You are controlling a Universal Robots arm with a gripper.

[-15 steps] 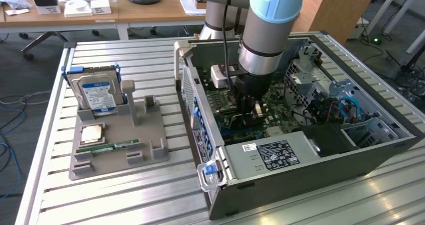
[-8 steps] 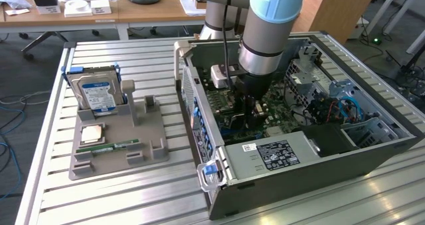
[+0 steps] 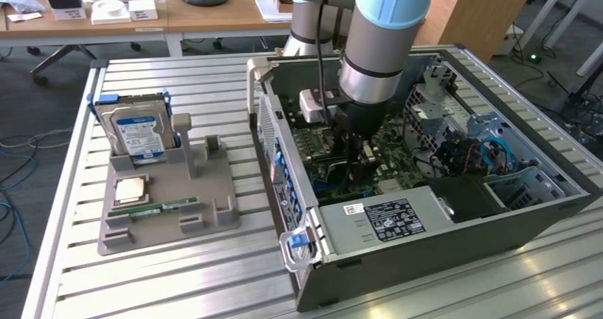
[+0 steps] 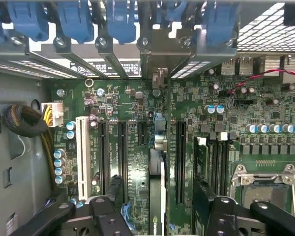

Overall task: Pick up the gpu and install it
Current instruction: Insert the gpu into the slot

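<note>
The gpu (image 4: 156, 169) stands on edge in a motherboard slot (image 4: 155, 123) inside the open computer case (image 3: 424, 252). Its silver end bracket (image 4: 160, 54) sits against the case's rear slot openings. In the wrist view my gripper (image 4: 156, 204) is open, and its black fingers (image 4: 105, 206) stand well apart on either side of the card's thin upper edge without touching it. In the exterior view my gripper (image 3: 358, 165) reaches straight down into the case, just above the motherboard (image 3: 325, 146).
A grey holder (image 3: 165, 213) on the slatted table carries a hard drive (image 3: 140, 132), a processor chip (image 3: 130, 188) and a memory stick (image 3: 154, 209). Inside the case are the power supply (image 3: 396, 217), blue cables (image 3: 490, 153), a processor socket (image 4: 263, 179) and a sleeved cable bundle (image 4: 24, 120).
</note>
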